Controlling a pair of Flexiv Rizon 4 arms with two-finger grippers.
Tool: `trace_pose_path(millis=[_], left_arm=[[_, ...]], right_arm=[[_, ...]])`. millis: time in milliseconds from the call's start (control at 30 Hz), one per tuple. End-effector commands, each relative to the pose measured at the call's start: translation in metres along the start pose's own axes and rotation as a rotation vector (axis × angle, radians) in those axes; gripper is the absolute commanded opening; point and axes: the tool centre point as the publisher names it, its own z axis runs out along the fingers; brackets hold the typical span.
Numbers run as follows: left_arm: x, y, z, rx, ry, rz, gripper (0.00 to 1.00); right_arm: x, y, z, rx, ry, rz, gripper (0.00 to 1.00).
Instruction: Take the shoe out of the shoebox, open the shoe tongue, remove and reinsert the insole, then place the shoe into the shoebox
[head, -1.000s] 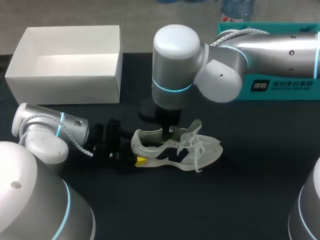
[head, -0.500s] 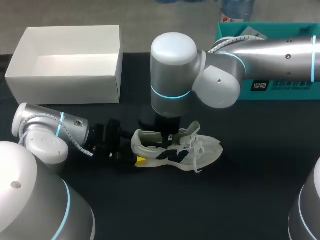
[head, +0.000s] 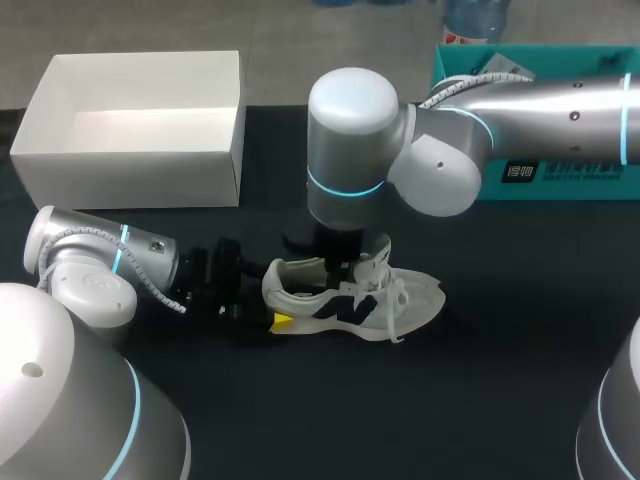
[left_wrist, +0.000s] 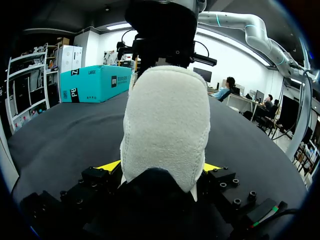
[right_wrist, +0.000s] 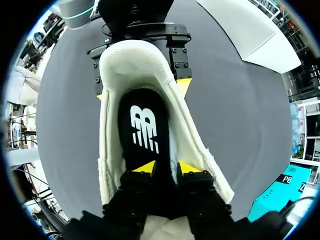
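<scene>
We are bracing the shoe (head: 350, 300) on the counter (head: 450, 400), with the left gripper (left_wrist: 160, 167) clamping its heel. Our right gripper (right_wrist: 165, 168), barely parted, is touching the insole (right_wrist: 142, 125); we should be pinching its edge gently.

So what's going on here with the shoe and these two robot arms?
The white shoe lies on the black table, out of its white shoebox, which stands open behind it. The left gripper clamps the heel from both sides, holding the shoe steady. The right gripper reaches down into the shoe's opening, its yellow tips a little apart just over the black insole, which lies flat inside. The insole step looks to be at hand.
</scene>
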Motion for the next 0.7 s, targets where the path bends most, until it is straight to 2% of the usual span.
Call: trace_pose_path(millis=[33,267,600,667,700], left_arm=[[0.0,0.004,0.001,-0.001,0.0,0.0,0.0],[0.0,0.004,0.001,-0.001,0.0,0.0,0.0],[0.0,0.004,0.001,-0.001,0.0,0.0,0.0],[0.0,0.004,0.001,-0.001,0.0,0.0,0.0],[0.0,0.004,0.001,-0.001,0.0,0.0,0.0]], right_arm=[[-0.004,0.0,0.007,0.0,0.011,0.0,0.35],[-0.004,0.001,0.019,-0.008,0.063,-0.002,0.37],[0.012,0.003,0.04,-0.021,0.162,0.005,0.44],[0.015,0.003,0.045,-0.024,0.205,0.008,0.42],[0.017,0.003,0.046,-0.02,0.227,0.005,0.38]])
